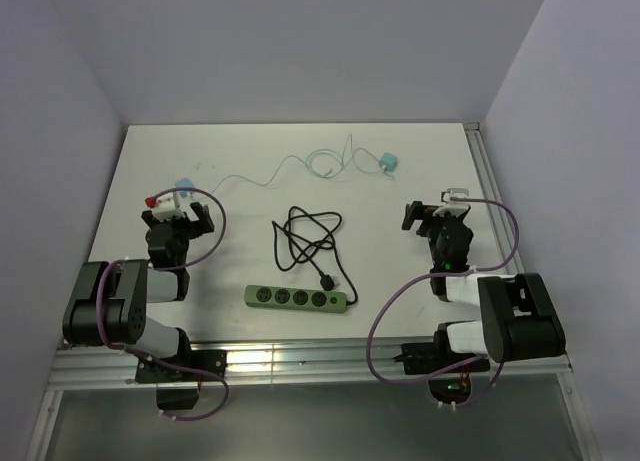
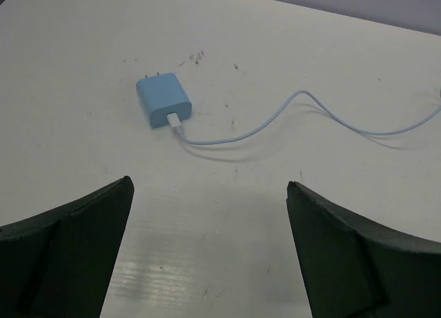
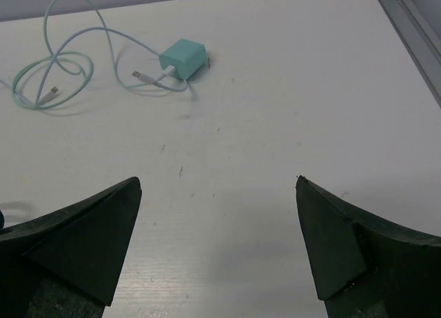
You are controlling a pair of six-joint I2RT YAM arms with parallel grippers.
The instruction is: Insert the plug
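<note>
Nearest the arm bases, a green power strip (image 1: 297, 299) lies flat on the white table (image 1: 400, 251), roughly midway between the two arms, its row of sockets facing up. Its black cord (image 1: 308, 239) runs from the right end and coils loosely just beyond the strip. The cord's black plug (image 1: 326, 281) rests on the table close to the strip's far edge, in no socket.

Farther out on the left, the left gripper (image 2: 209, 187) hangs over the table with its dark fingers (image 2: 69, 252) spread wide and nothing between them. Just beyond it lies a light blue charger plug (image 2: 163, 101), flat on the surface, its two prongs pointing away from the gripper. A pale blue cable (image 2: 275, 118) leaves its near end and curves off to the right.

On the right, the right gripper (image 3: 217, 182) is also spread apart and holds nothing, over bare table. Well beyond it, near the far edge, sits a teal charger plug (image 3: 183, 58), its prongs pointing right. A white connector is plugged into its left side, and a teal cable (image 3: 62, 70) loops loosely to the left. A metal rail (image 3: 413, 28) borders the table on the right.
</note>
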